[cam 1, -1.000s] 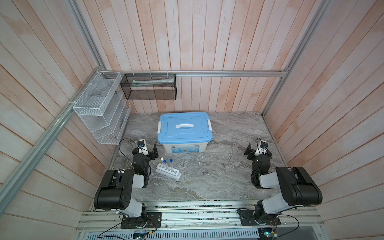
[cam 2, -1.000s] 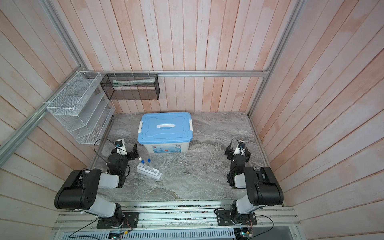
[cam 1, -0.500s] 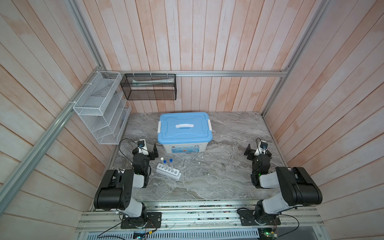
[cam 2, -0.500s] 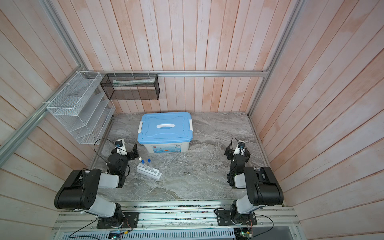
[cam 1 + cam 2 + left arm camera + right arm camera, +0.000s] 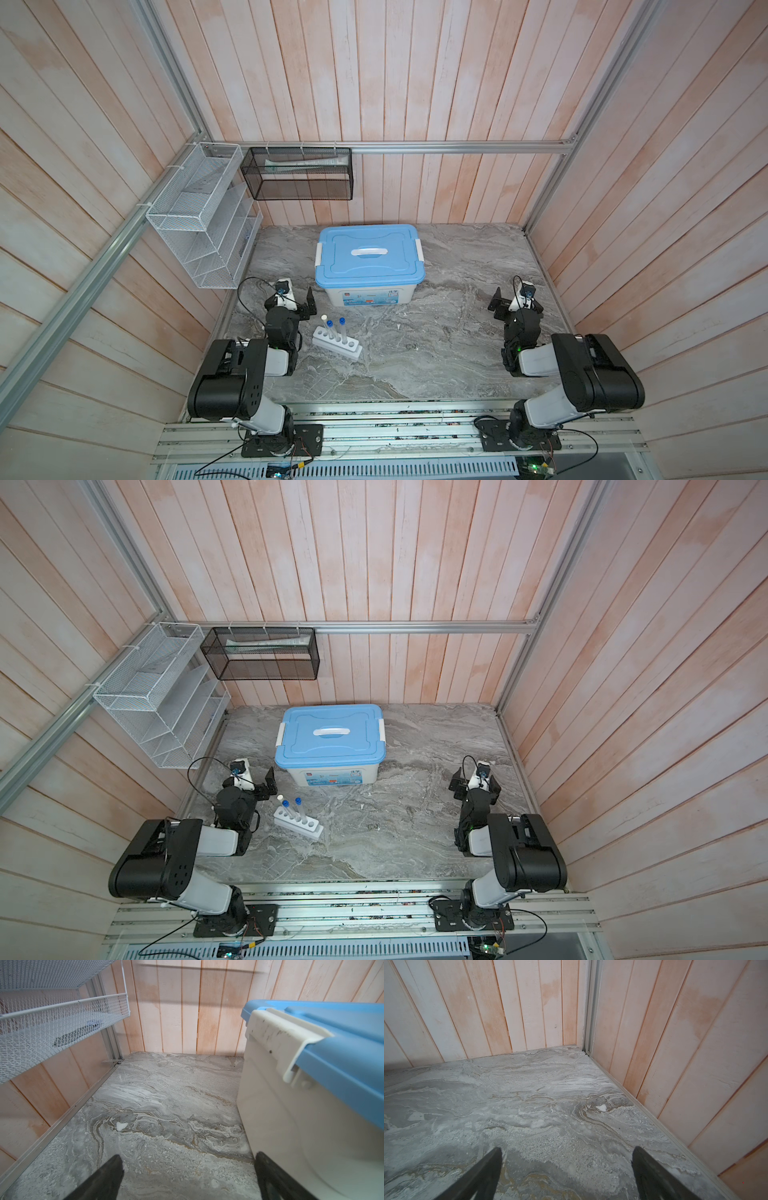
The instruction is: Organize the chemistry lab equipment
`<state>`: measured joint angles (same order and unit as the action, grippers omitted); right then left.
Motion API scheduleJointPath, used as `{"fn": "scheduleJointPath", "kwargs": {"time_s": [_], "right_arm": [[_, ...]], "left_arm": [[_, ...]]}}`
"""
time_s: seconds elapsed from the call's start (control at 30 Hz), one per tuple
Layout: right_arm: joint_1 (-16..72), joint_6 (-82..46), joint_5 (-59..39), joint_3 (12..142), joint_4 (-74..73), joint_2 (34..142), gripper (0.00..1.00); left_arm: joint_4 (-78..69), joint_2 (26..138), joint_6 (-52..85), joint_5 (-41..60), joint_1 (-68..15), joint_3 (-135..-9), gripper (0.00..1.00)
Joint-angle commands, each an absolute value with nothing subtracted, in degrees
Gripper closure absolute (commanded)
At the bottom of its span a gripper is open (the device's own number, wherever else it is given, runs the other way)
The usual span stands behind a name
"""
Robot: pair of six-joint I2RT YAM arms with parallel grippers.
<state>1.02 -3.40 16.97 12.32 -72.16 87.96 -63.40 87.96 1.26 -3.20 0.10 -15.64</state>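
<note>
Nothing has moved since a second ago: we see the desk (image 5: 436, 353) bearing the closed bin (image 5: 370, 257), the left claw (image 5: 188, 1157) and right claw (image 5: 566, 1149) parked either side, each spread and empty, while the rack (image 5: 336, 343) near the left claw keeps three capped tubes (image 5: 332, 330) upright

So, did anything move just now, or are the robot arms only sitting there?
Nothing visibly changed. The left gripper and the right gripper stay wide open and empty, low on their own sides of the table. The three tubes still stand in the white rack, and the bin behind it keeps its blue lid on.
</note>
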Motion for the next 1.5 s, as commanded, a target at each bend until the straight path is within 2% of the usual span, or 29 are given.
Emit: {"fn": "scheduleJointPath", "kwargs": {"time_s": [0.0, 0.4, 0.5, 0.63, 0.7, 0.77, 0.8, 0.9, 0.93, 1.07, 1.47], "right_arm": [[0.8, -3.9, 16.7, 13.0, -71.7, 87.5, 0.02], [1.0, -3.0, 16.3, 12.0, -72.4, 86.8, 0.02], [1.3, -3.1, 16.9, 8.0, -79.7, 86.6, 0.02], [1.2, -3.3, 17.2, 13.3, -70.5, 87.2, 0.02], [1.9, -1.8, 15.3, 9.5, -76.2, 86.3, 0.02], [2.2, 3.0, 5.2, 4.4, -86.0, 86.2, 0.02], [2.2, 3.2, 4.4, 4.3, -86.3, 86.5, 0.02], [1.7, -1.0, 12.7, 13.6, -70.4, 87.4, 0.02], [-0.2, -2.4, 9.4, 12.9, -71.3, 87.0, 0.02], [-0.4, -4.2, 14.2, 12.9, -70.3, 86.7, 0.02], [-0.4, -4.3, 14.3, 13.1, -70.3, 86.8, 0.02]], "left_arm": [[-63.2, 88.4, 1.1, -2.5, 0.5, -16.7, 0.0], [-63.2, 88.3, 1.1, -2.5, 0.5, -16.7, 0.0], [-63.2, 88.4, 1.1, -2.5, 0.5, -16.7, 0.0], [-63.2, 88.3, 1.1, -2.5, 0.5, -16.7, 0.0], [-63.3, 88.3, 1.1, -2.5, 0.5, -16.7, 0.0], [-63.2, 88.3, 1.1, -2.5, 0.5, -16.6, 0.0], [-63.2, 88.2, 1.1, -2.5, 0.5, -16.6, 0.0], [-63.3, 88.3, 1.1, -2.5, 0.5, -16.7, 0.0], [-63.3, 88.3, 1.1, -2.6, 0.5, -16.7, 0.0], [-63.3, 88.2, 1.1, -2.5, 0.5, -16.7, 0.0], [-63.2, 88.3, 1.1, -2.6, 0.5, -16.6, 0.0]]}}
